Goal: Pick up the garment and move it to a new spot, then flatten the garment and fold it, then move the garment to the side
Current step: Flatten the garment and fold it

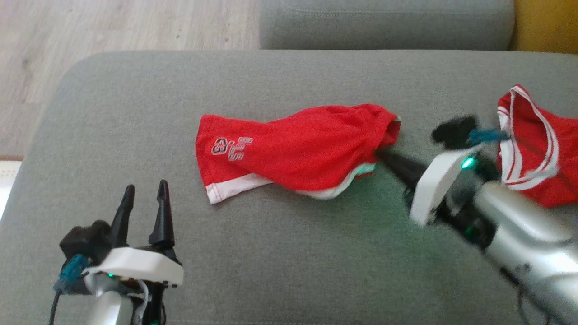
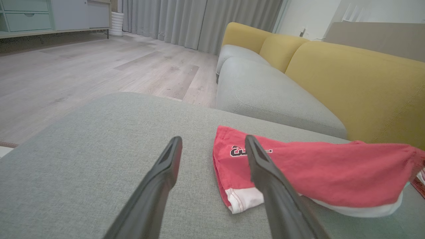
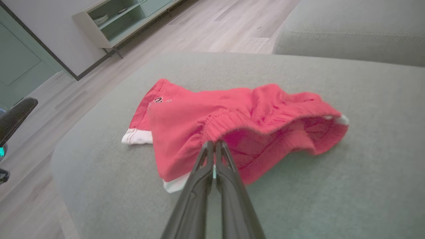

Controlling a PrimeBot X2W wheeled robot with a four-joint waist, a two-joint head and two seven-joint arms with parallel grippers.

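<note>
— Start at your left. What is that arm doing?

— My left jaws stand wide apart, fingers (image 1: pixel 163 212) pointing up the grey sofa cushion (image 1: pixel 271 271), holding nothing. They hover near the white-trimmed leg hem (image 1: pixel 235 187) of the red shorts (image 1: pixel 298 153), but clear of it. I judge that is a waiting post: flattening will want a second hold at that end.

— And the shorts themselves?

— They lie in the middle of the cushion, rumpled, with the printed leg toward my left and the waist toward my right. The far rim of the waist opening is propped up, so they are not flat.

— The right arm?

— My right jaws are pressed together, fingers (image 3: pixel 229 186) meeting on the near edge of the elastic waistband (image 3: pixel 225 121). A strip of red cloth looks pinched between the tips. The band is the firmest edge, so a lift from there should carry the whole garment to a new spot.

— What is beyond it?

— A second red garment (image 1: pixel 533 149) with white stripes lies at the far right, apart from the shorts. I should not drag across it.
</note>
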